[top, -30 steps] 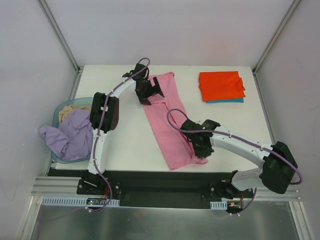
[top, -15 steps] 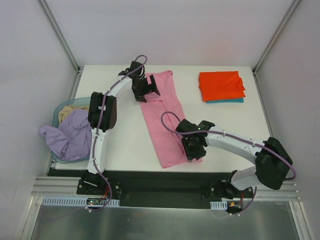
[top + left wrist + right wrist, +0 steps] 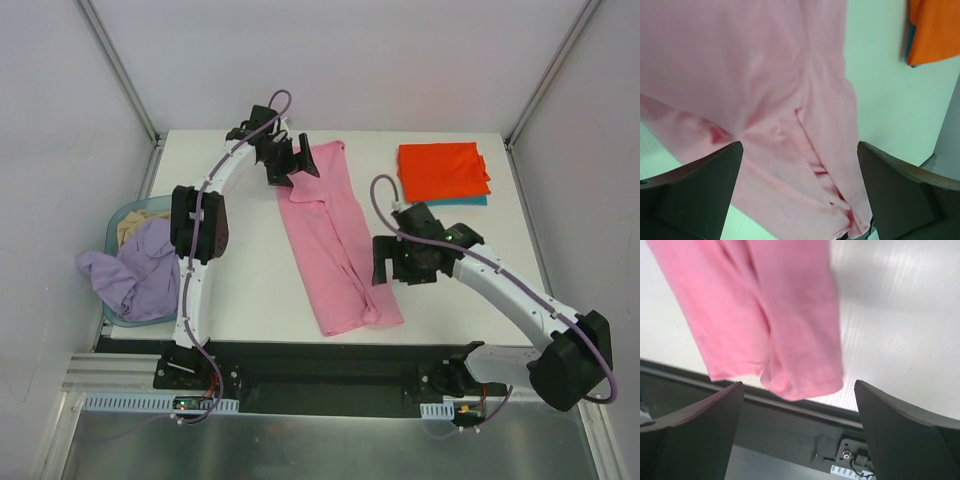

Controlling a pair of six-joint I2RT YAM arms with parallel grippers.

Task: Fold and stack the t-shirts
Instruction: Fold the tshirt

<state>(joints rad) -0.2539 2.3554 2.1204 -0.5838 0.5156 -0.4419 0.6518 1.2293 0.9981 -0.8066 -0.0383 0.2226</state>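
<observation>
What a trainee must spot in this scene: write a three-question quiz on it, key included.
1. True or false: the pink t-shirt lies on the table, not on the stack.
2. Fill in: the lavender t-shirt hangs over the rim of the light-blue ____.
3. Choose one: what lies directly under the folded orange-red t-shirt?
A. the lavender t-shirt
B. a teal t-shirt
C. nothing but bare table

Key: 1 true; 2 basket; 3 B.
</observation>
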